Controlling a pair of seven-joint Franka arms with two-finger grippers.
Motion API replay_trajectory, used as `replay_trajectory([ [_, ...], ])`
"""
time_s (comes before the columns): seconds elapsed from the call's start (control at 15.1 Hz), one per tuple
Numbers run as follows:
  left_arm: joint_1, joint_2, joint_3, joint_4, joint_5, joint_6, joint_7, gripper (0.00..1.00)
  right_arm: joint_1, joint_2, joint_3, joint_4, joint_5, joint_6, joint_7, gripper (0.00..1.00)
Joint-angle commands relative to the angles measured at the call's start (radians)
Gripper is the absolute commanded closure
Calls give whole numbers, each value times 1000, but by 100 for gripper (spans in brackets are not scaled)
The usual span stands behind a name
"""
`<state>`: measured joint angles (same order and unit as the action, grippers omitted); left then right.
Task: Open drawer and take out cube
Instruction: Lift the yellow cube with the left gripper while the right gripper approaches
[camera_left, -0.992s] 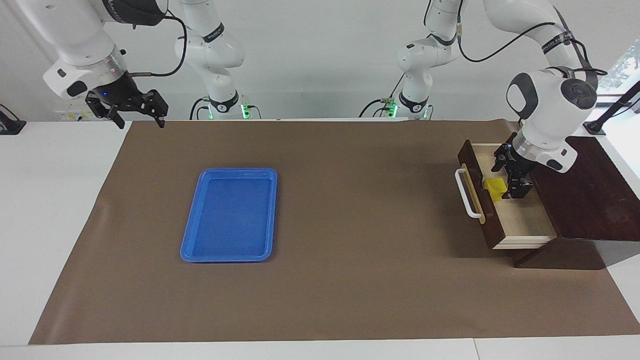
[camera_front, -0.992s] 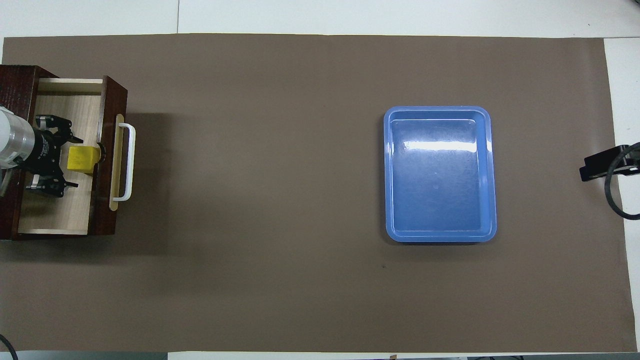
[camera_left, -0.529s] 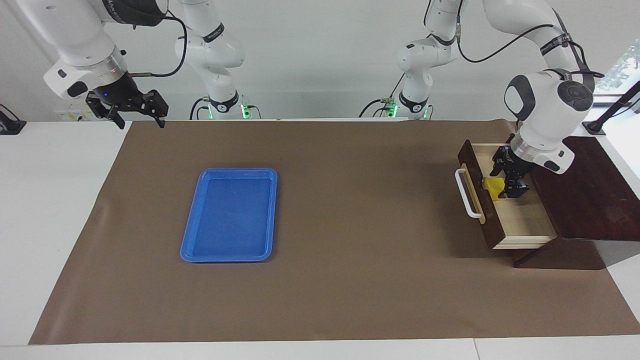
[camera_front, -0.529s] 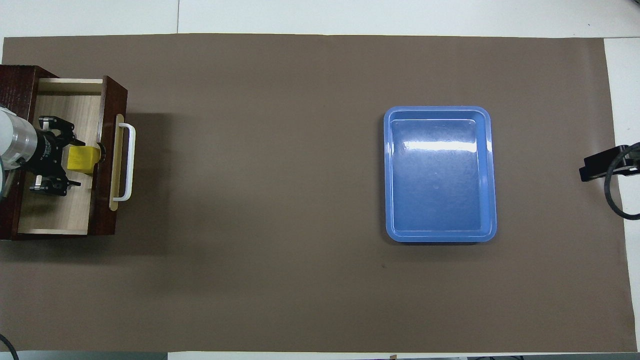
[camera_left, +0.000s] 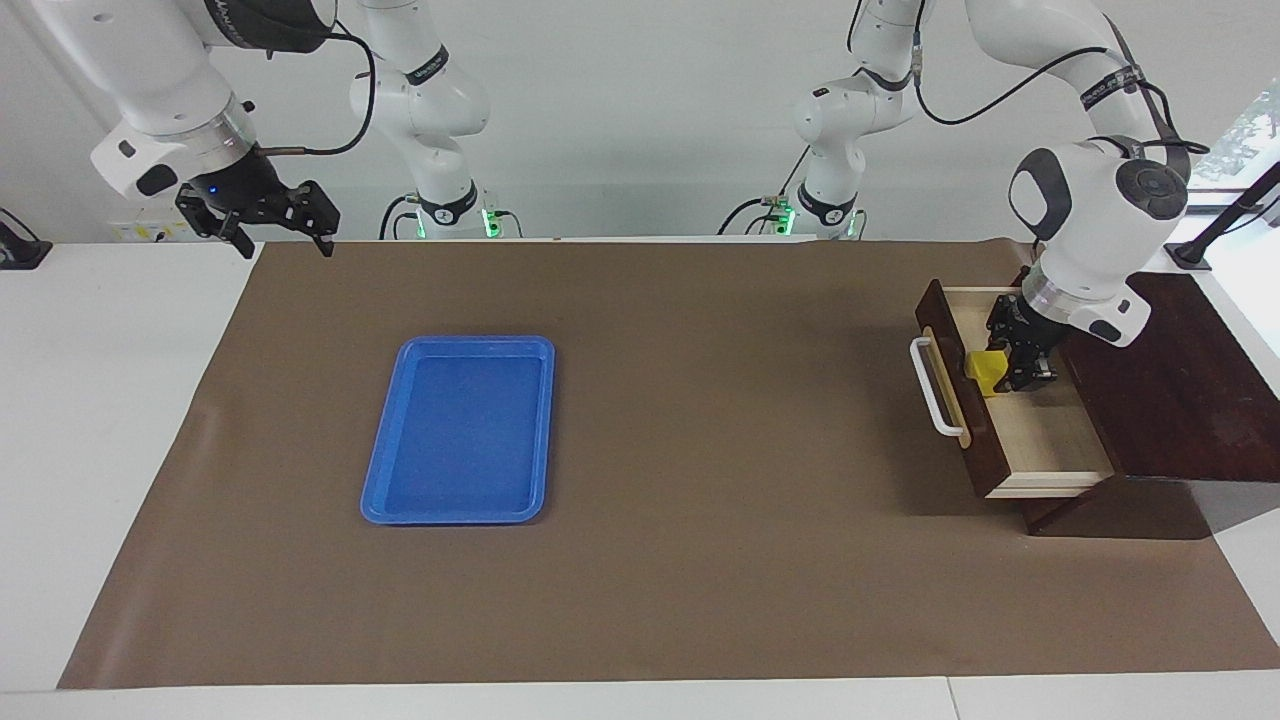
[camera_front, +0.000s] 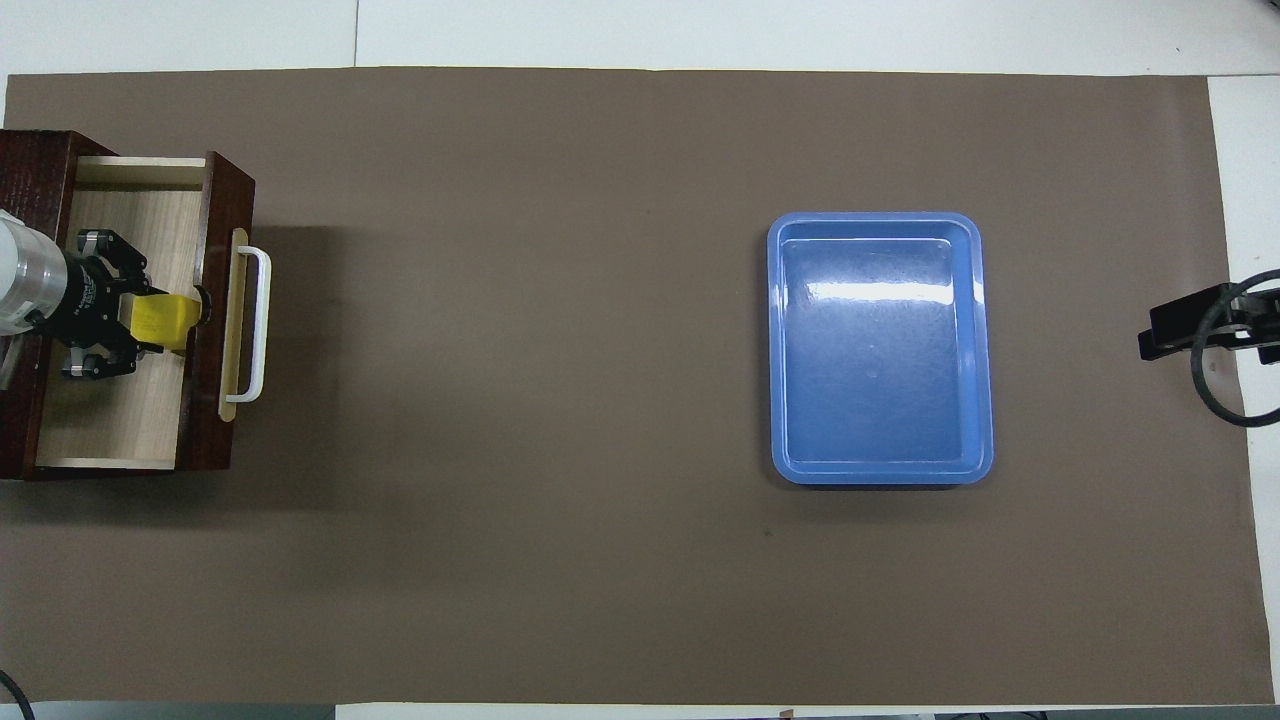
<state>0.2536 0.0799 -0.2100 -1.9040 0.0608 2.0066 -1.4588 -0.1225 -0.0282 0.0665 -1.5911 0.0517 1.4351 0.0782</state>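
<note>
The dark brown drawer (camera_left: 955, 330) (camera_front: 215, 180) stands pulled out of its dark wood box at the left arm's end of the table, white bar handle (camera_left: 930, 388) (camera_front: 256, 325) on its front. The yellow cube (camera_left: 984, 371) (camera_front: 163, 319) sits inside on the pale wood, close against the drawer's front panel. My left gripper (camera_left: 1006, 372) (camera_front: 140, 322) reaches down into the drawer and is shut on the cube, a finger on either side. My right gripper (camera_left: 275, 235) hangs open over the table's edge at the right arm's end, holding nothing.
A blue plastic tray (camera_left: 385, 500) (camera_front: 880, 225) lies on the brown mat (camera_left: 700, 560) toward the right arm's end. The dark box (camera_left: 1190, 400) extends from the drawer to the table's end.
My left gripper's fingers have closed in from wide open onto the cube. The cube has shifted slightly with them. The right arm has barely moved.
</note>
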Motion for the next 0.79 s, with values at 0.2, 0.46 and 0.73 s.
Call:
replay_trajectory([
  [0.2,-8,95,-8,324,-13,-239,-8,100,107,-45,9,-107,183,34,484,0],
  [0.46,-28,95,-116,378,-7,-328,-117,100,164,-65,9,-188,328,94,763,0],
  [0.73,-42,101,-287,393,71,-344,-389,100,245,-9,9,-216,468,200,1012,0],
])
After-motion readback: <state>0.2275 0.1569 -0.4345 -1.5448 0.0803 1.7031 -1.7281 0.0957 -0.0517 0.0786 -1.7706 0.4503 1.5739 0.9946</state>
